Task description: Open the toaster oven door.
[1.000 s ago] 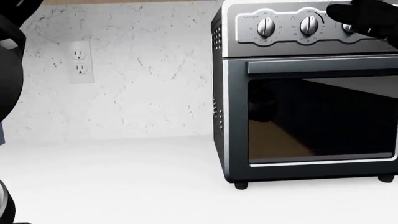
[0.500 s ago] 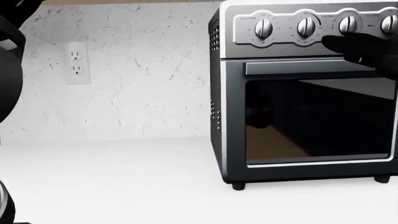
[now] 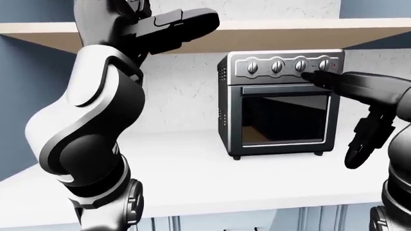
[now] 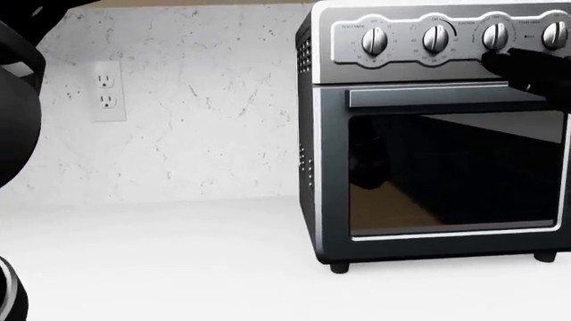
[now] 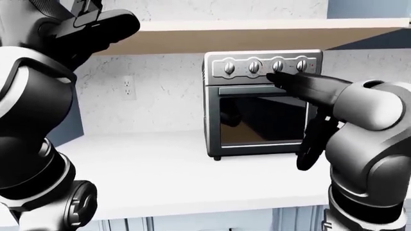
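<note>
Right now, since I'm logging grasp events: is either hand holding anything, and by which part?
Nothing is held. The right hand reaches to the toaster oven by its control knobs, without a visible grip. The left hand is raised, empty.

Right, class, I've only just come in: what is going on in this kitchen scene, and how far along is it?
A humanoid robot faces a toaster oven standing on a white counter. Its right robot hand reaches toward the control knobs above the door. Its fingers do not grip the door handle. The glass door is shut. The left robot hand is raised high near the shelf.
</note>
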### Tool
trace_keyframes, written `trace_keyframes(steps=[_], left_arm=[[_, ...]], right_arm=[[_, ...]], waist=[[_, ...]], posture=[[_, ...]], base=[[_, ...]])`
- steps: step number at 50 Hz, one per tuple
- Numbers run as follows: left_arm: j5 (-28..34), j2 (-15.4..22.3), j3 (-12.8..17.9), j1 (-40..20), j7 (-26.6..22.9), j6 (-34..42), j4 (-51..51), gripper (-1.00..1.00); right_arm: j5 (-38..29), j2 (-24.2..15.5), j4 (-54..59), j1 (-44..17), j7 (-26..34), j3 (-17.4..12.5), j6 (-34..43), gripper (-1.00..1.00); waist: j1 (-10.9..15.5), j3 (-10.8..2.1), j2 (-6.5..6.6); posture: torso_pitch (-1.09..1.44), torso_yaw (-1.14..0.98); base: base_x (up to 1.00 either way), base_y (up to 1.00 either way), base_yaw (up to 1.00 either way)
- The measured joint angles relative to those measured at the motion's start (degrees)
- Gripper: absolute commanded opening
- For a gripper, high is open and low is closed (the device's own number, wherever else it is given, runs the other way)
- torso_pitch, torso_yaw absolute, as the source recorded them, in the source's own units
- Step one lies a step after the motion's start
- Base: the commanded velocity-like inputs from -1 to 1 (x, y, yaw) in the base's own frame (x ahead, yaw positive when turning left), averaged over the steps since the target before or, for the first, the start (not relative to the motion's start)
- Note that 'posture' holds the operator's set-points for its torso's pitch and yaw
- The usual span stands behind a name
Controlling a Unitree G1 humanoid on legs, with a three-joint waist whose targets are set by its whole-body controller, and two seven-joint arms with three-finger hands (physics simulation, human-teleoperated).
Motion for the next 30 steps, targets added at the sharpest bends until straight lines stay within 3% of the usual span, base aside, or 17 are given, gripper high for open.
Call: trace_keyframes(steps=[5,11,16,25,30], left_arm=[[0.0,0.0,-0.2,0.1,-0.1,0.0,-0.2,1.0],[0.2,-0.1,-0.1,0.2,0.0,0.0,-0.3,1.0],[0.1,-0.3,-0.4,0.1,-0.2,0.2,-0.3,1.0],[0.7,-0.7,-0.6,0.4,-0.6,0.2,-0.2,1.0],[0.8,-0.8,-0.5,0.3,-0.6,0.3,-0.4,1.0]], right_arm=[[-0.4,-1.8,2.3,-1.6,0.0,1.5,-0.9,1.0],[5.8,-10.5,3.4,-2.8,0.0,7.2,2.8,1.0],[9.3,-14.2,3.1,-3.9,0.0,8.9,4.5,1.0],[12.4,-16.8,6.7,-8.1,0.0,11.8,4.4,1.0],[14.8,-18.7,10.1,-12.2,0.0,15.5,3.7,1.0]], waist=[[0.1,0.0,-0.12],[0.2,0.0,-0.16],[0.3,0.0,-0.28],[0.3,0.0,-0.19],[0.2,0.0,-0.11]], posture=[[-1.01,0.0],[-1.01,0.0],[-1.01,0.0],[-1.01,0.0],[-1.01,0.0]], base=[[0.0,0.0,0.0],[0.0,0.0,0.0],[0.0,0.0,0.0],[0.0,0.0,0.0],[0.0,0.0,0.0]])
